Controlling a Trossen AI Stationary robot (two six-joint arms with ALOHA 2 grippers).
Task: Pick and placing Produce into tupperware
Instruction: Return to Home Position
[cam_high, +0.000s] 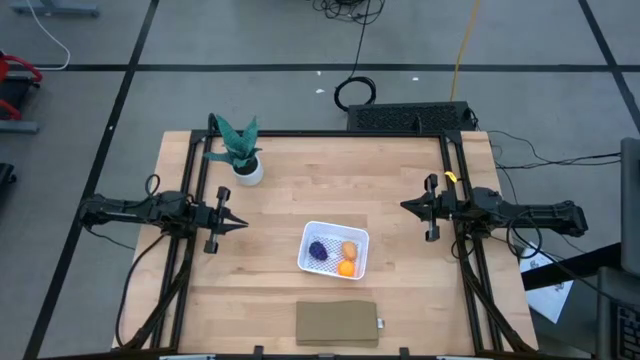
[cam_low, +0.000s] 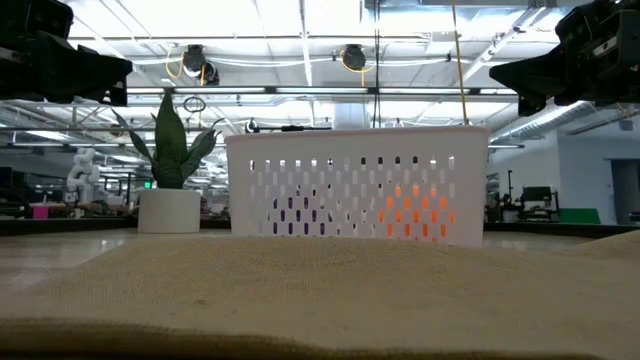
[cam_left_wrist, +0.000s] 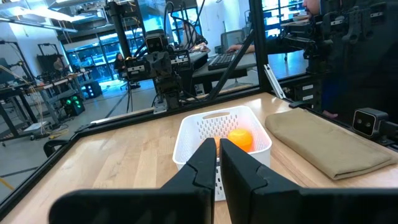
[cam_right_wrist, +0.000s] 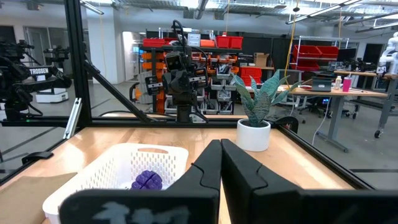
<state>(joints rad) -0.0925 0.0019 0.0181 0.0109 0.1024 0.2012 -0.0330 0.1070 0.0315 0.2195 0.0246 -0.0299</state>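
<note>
The white tupperware (cam_high: 335, 250) sits mid-table with all three produce pieces resting on its bottom: a purple cluster (cam_high: 318, 250), a tan-yellow lump (cam_high: 349, 249) and an orange ball (cam_high: 345, 268). The left wrist view shows the orange ball (cam_left_wrist: 240, 138) inside the tupperware (cam_left_wrist: 205, 127). The right wrist view shows the purple cluster (cam_right_wrist: 148, 180) there too. My left gripper (cam_high: 245, 224) hovers shut, level, left of the tupperware. My right gripper (cam_high: 403, 206) hovers shut to its right. Both point at it and hold nothing.
A potted green plant (cam_high: 240, 150) stands at the far left of the table. A flat brown slab (cam_high: 337, 322) lies near the front edge, just in front of the tupperware. A black frame (cam_high: 300, 134) edges the table.
</note>
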